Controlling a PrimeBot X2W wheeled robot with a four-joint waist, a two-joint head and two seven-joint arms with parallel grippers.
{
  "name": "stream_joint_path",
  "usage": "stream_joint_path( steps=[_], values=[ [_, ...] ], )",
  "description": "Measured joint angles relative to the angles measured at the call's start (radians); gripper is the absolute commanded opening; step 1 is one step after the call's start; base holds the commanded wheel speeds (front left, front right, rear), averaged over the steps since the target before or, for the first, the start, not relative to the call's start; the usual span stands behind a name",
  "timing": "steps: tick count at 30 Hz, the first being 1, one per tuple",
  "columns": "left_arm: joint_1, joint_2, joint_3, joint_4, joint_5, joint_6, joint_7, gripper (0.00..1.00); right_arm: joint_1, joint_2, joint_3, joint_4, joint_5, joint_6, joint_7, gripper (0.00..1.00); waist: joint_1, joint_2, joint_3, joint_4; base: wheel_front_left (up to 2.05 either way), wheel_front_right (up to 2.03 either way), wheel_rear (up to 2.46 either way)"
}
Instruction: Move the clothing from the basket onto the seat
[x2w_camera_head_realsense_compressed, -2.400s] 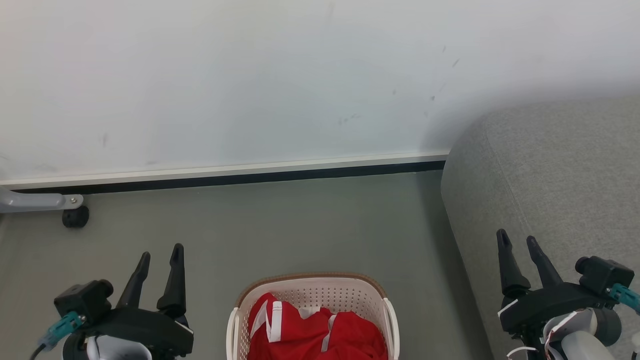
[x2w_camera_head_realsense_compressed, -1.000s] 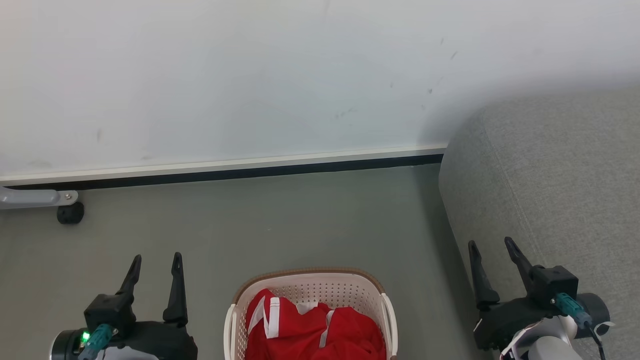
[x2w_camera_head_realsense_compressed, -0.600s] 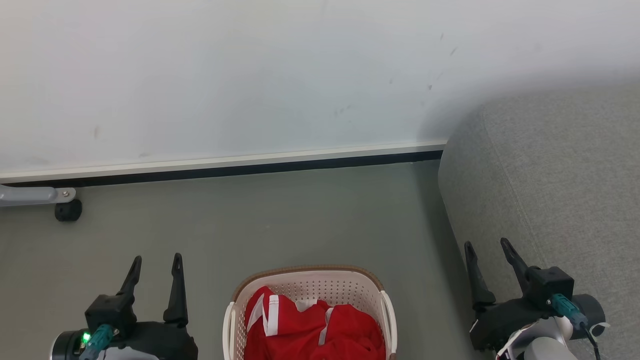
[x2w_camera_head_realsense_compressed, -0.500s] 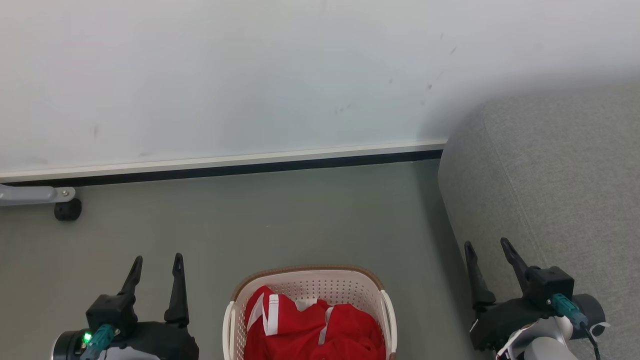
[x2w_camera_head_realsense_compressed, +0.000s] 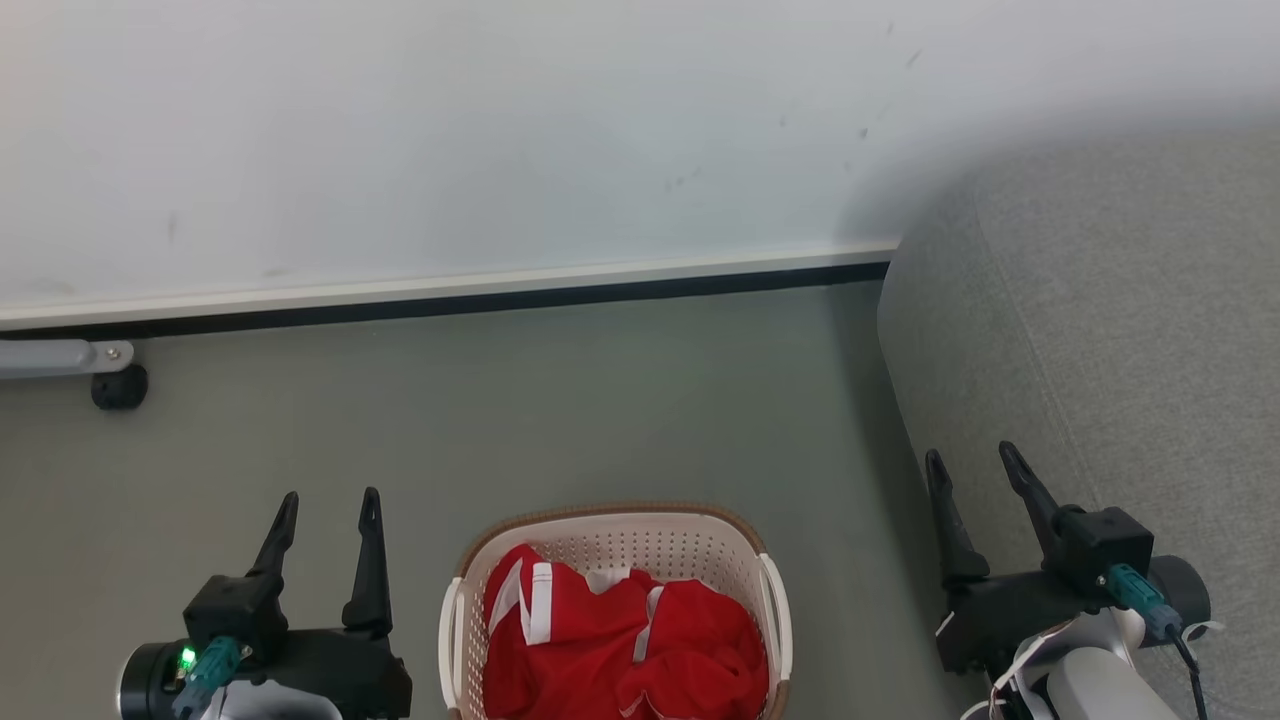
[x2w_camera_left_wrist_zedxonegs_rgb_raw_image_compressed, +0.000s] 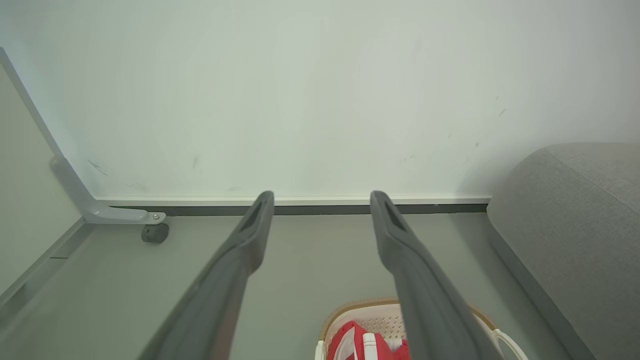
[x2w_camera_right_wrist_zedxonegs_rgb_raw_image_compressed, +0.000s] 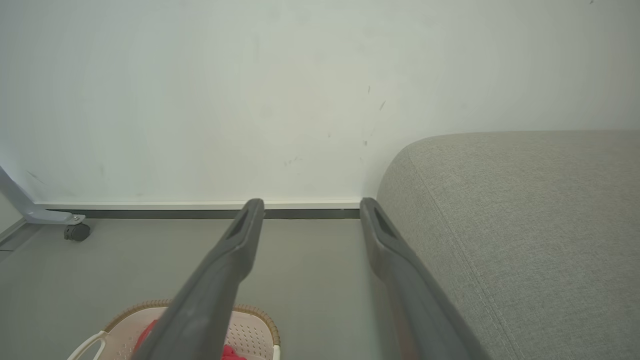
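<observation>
The cream perforated basket (x2w_camera_head_realsense_compressed: 650, 540) with a brown rim stands on the floor at the bottom middle of the head view. Red clothing (x2w_camera_head_realsense_compressed: 620, 640) with white stripes is heaped inside it. A corner of the basket (x2w_camera_left_wrist_zedxonegs_rgb_raw_image_compressed: 360, 312) and the clothing (x2w_camera_left_wrist_zedxonegs_rgb_raw_image_compressed: 350, 342) also peeks in low in the left wrist view, and the basket (x2w_camera_right_wrist_zedxonegs_rgb_raw_image_compressed: 252, 325) sits low left in the right wrist view. The grey seat (x2w_camera_head_realsense_compressed: 1120, 330) fills the right side. My left gripper (x2w_camera_head_realsense_compressed: 330, 502) is open left of the basket, holding nothing. My right gripper (x2w_camera_head_realsense_compressed: 972, 458) is open beside the seat's rounded side, also holding nothing.
A white wall with a pale and dark baseboard (x2w_camera_head_realsense_compressed: 450, 295) runs across the back. A grey metal leg with a black caster (x2w_camera_head_realsense_compressed: 118, 385) stands at the far left. Grey floor (x2w_camera_head_realsense_compressed: 560, 400) lies between the basket and the wall.
The camera has tilted down, so the whole picture shifted: baseboard and caster sit higher, more of the basket shows. Both grippers stay open and keep their places beside the basket.
</observation>
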Motion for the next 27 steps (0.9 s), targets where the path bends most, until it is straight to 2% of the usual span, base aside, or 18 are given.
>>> stream_joint_path(
  steps=[11,27],
  values=[
    [-0.052,-0.02,-0.008,0.003,0.003,0.0,0.0,1.0,-0.044,0.013,-0.014,-0.052,-0.007,-0.001,0.0,1.0,0.0,0.0,0.083,-0.009,0.0,0.0,0.0],
    [-0.205,-0.04,-0.046,0.087,0.032,-0.011,0.027,1.0,-0.172,0.038,-0.021,-0.141,-0.026,-0.005,-0.003,1.0,0.0001,0.0001,0.276,-0.043,0.0,0.0,0.0]
  ],
)
